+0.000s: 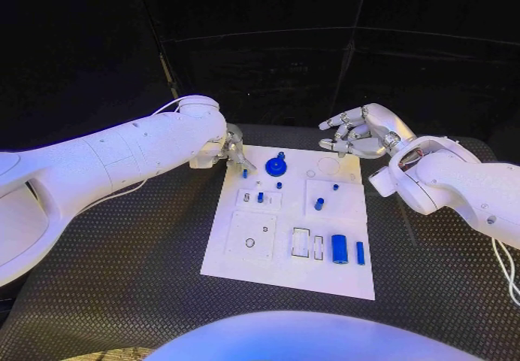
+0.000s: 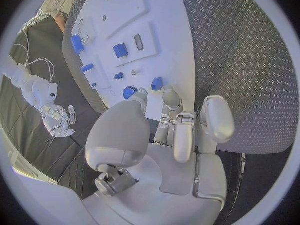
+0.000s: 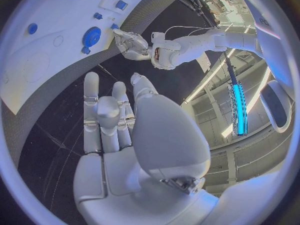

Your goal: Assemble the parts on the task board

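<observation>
Flat white task board [image 1: 260,252], ribbed table [image 1: 130,263]

One camera sits high on the robot's head and looks down at the black bumpy desk [image 1: 130,301] and the flat white task board [image 1: 284,278]. Two more cameras sit at the wrists, very close behind each silver robot hand. The left one looks over the left robot hand [image 2: 164,135] at the board's far end. The right one also sees that end, with the left robot hand there too.
</observation>
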Robot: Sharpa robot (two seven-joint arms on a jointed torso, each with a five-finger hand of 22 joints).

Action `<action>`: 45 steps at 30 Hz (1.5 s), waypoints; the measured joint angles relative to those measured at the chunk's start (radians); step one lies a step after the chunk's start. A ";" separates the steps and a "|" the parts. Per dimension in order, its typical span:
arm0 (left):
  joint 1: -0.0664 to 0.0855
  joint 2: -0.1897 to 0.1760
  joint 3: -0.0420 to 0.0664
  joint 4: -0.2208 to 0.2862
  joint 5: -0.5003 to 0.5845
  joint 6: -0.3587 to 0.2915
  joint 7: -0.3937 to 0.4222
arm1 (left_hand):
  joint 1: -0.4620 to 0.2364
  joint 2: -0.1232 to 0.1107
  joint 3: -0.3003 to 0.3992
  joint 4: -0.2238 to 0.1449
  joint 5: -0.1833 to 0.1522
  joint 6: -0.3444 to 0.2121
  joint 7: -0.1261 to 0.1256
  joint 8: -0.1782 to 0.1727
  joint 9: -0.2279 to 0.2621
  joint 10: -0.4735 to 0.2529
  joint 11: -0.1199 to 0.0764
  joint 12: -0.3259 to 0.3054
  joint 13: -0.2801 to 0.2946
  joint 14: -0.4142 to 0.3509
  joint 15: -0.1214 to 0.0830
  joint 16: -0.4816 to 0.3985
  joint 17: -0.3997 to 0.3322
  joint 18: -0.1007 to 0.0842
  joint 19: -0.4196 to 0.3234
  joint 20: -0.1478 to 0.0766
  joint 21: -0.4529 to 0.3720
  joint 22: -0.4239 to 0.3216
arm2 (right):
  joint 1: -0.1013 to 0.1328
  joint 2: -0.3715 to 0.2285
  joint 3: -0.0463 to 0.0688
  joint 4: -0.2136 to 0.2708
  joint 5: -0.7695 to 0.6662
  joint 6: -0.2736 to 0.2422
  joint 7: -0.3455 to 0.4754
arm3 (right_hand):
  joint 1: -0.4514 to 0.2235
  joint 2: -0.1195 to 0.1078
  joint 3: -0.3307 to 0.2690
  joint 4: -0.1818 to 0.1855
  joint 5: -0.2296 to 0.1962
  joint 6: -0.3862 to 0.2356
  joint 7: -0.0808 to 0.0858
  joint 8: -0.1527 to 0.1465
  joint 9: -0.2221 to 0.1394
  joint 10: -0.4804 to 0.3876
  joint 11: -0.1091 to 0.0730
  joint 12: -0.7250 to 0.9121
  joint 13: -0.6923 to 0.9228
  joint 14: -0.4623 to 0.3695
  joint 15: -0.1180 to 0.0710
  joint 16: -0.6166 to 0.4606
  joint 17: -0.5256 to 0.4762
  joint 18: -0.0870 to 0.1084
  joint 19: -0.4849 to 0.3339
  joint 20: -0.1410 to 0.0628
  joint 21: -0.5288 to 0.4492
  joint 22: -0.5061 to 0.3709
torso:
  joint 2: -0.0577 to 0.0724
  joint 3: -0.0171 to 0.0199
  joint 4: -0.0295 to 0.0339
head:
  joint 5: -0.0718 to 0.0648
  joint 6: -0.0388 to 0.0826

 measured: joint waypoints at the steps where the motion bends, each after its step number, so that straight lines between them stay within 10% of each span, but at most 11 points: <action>1: 0.000 0.001 0.000 0.000 0.000 0.001 0.000 | 0.003 -0.002 0.000 0.000 0.000 0.000 0.000 0.000 -0.001 0.000 0.000 0.000 -0.002 0.000 0.000 0.000 0.000 0.000 0.000 0.000 0.000 0.000 | 0.000 0.000 0.000 0.000 0.000 0.000 0.000 | 0.000 0.000 0.000 0.000 0.000 0.000 0.000 0.000 0.000 0.000 0.000 0.000 0.000 0.000 0.000 0.000 0.000 0.000 0.000 0.000 0.000 0.000 | 0.000 0.0000 0.0000 | 0.000 0.000; 32: -0.003 0.010 -0.006 -0.011 0.022 0.006 0.000 | 0.089 0.033 0.003 -0.003 0.000 0.017 -0.004 -0.004 -0.007 0.004 -0.004 0.004 -0.006 0.000 0.000 0.000 0.000 0.000 0.003 -0.003 0.000 0.005 | 0.000 0.007 0.000 -0.006 0.000 0.003 0.000 | 0.000 0.000 0.003 0.003 0.000 0.000 0.000 0.000 0.000 0.000 0.000 0.005 0.000 0.000 0.000 0.000 0.003 0.000 0.000 0.000 0.000 -0.001 | 0.000 0.0001 -0.0002 | 0.001 -0.001; 45: -0.005 0.018 -0.006 -0.016 0.032 0.005 0.001 | 0.215 0.083 0.059 -0.064 0.000 0.023 -0.009 -0.004 -0.010 0.010 -0.010 0.004 -0.014 -0.003 -0.004 0.000 0.000 0.000 0.006 -0.006 0.000 0.009 | 0.000 0.010 0.000 -0.007 0.000 0.004 -0.001 | 0.000 0.000 0.003 0.003 0.000 0.000 0.000 0.000 0.000 0.000 0.000 0.004 0.000 0.000 0.000 0.000 0.003 0.000 0.000 0.000 0.000 -0.001 | 0.000 0.0007 -0.0003 | 0.000 -0.004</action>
